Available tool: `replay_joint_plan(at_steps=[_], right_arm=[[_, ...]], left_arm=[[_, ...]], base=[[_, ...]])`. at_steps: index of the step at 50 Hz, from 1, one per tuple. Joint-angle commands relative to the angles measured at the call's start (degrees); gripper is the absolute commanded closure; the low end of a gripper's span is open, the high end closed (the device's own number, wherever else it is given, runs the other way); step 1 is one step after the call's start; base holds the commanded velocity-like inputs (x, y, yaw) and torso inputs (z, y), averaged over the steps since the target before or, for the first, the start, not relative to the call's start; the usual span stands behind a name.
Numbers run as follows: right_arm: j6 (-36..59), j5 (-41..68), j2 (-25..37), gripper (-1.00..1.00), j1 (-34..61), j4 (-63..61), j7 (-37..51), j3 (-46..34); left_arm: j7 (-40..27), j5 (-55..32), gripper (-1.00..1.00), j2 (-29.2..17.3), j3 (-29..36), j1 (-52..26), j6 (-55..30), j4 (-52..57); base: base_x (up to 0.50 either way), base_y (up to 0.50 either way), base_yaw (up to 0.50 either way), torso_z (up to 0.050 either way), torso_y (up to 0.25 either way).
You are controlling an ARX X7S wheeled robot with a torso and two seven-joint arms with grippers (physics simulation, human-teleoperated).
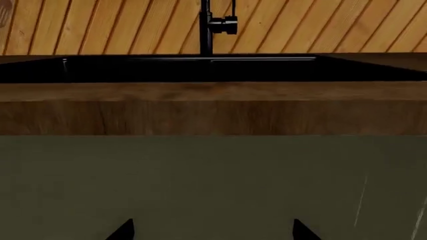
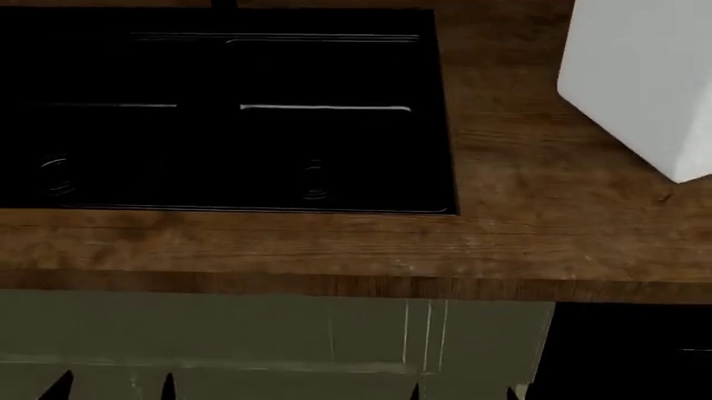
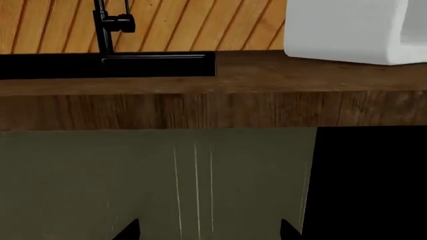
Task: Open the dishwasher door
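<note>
The dishwasher door (image 2: 623, 350) is seen in the head view as a glossy black panel at the lower right of the frame, below the wooden countertop (image 2: 523, 242) and just right of the olive-green cabinet door (image 2: 223, 333); it appears shut, flush with the cabinet front. The black double-basin sink (image 2: 223, 108) fills the upper left, and a white boxy object (image 2: 645, 75) stands on the countertop at the upper right. At the bottom edge, two dark fingertips of the left gripper (image 2: 112, 387) are seen at the lower left and two of the right gripper (image 2: 465, 392) near the lower centre-right, each pair spread apart with nothing between.

In the left wrist view, the left gripper (image 1: 213, 231) is shown only as two black tips at the bottom edge, set wide apart and empty, facing the green cabinet door (image 1: 213, 185). Above it the countertop edge (image 1: 213, 107), the sink (image 1: 200, 67) and a black faucet (image 1: 212, 25) against a slatted wooden wall (image 1: 100, 25) are visible. The dishwasher door is not seen here.

In the right wrist view, the right gripper (image 3: 208, 231) is likewise shown as two separated black tips, holding nothing. The dishwasher door (image 3: 370, 185) occupies the lower right as a black panel, beside the green cabinet door (image 3: 133, 185), under the countertop (image 3: 267, 100). The white object (image 3: 353, 30) sits at the upper right, the faucet (image 3: 107, 25) at the upper left.
</note>
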Motion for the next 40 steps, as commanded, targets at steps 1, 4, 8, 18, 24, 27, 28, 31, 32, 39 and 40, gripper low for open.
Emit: replay_joint_plan(at_steps=[1, 4, 8, 18, 24, 27, 28, 31, 32, 39, 40], right_arm=[[-0.3, 0.72, 0.61, -1.0, -0.12, 0.33, 0.86, -1.21], [-1.03, 0.76, 0.59, -1.0, 0.05, 0.99, 0.85, -1.26], [-0.8, 0.66, 0.77, -1.0, -0.1, 0.38, 1.1, -1.52], [-1.07, 1.78, 0.91, -1.0, -0.38, 0.12, 0.91, -1.78], [-1.15, 2.29, 1.1, -1.0, -0.45, 0.13, 1.0, -1.76], [-1.04, 2.41, 1.19, -1.0, -0.42, 0.15, 1.05, -1.88], [-1.1, 2.44, 1.2, -1.0, -0.4, 0.23, 1.05, -1.92], [-1.25, 2.63, 1.29, -1.0, -0.51, 0.13, 1.13, -1.91], [-1.32, 2.66, 1.31, -1.0, -0.48, 0.24, 1.15, -1.91], [-1.39, 2.85, 1.5, -1.0, -0.55, 0.04, 1.36, -2.12], [-1.31, 2.81, 1.53, -1.0, -0.55, -0.04, 1.41, -2.2]], left_arm=[[-1.43, -0.6, -1.0, -0.92, 0.66, 0.32, 0.26, 0.47], [-1.6, -0.56, -1.0, -1.07, 0.9, 0.44, 0.44, 0.45], [-1.75, -1.19, -1.0, -1.13, 0.78, 0.46, 1.16, 0.66], [-2.44, -2.27, -1.0, -1.48, 0.67, 0.62, 1.19, 1.2], [-2.93, -1.86, -1.0, -1.74, 1.17, 0.45, 1.44, 1.26], [-2.9, -2.02, -1.0, -1.86, 1.37, 0.36, 1.61, 1.17], [-2.89, -2.13, -1.0, -1.9, 1.43, 0.36, 1.56, 1.23], [-3.0, -2.15, -1.0, -2.03, 1.62, 0.29, 1.59, 1.28], [-2.95, -2.32, -1.0, -2.05, 1.64, 0.26, 1.65, 1.16], [-3.24, -2.03, -1.0, -2.34, 2.13, 0.12, 2.35, 0.53], [-3.28, -2.08, -1.0, -2.37, 2.16, 0.12, 2.34, 0.58]], base=[[-0.5, 0.0, 0.0, 0.0, 0.0], [-0.33, 0.0, 0.0, 0.0, 0.0], [0.0, 0.0, 0.0, 0.0, 0.0], [0.0, -0.14, 0.0, 0.0, 0.0], [0.0, -0.5, 0.0, 0.0, 0.0], [0.0, -0.5, 0.0, 0.0, 0.0], [0.0, -0.5, 0.0, 0.0, 0.0], [0.0, -0.5, 0.0, 0.0, 0.0], [0.0, -0.5, 0.0, 0.0, 0.0], [0.0, -0.5, 0.0, 0.0, 0.0], [0.0, -0.5, 0.0, 0.0, 0.0]])
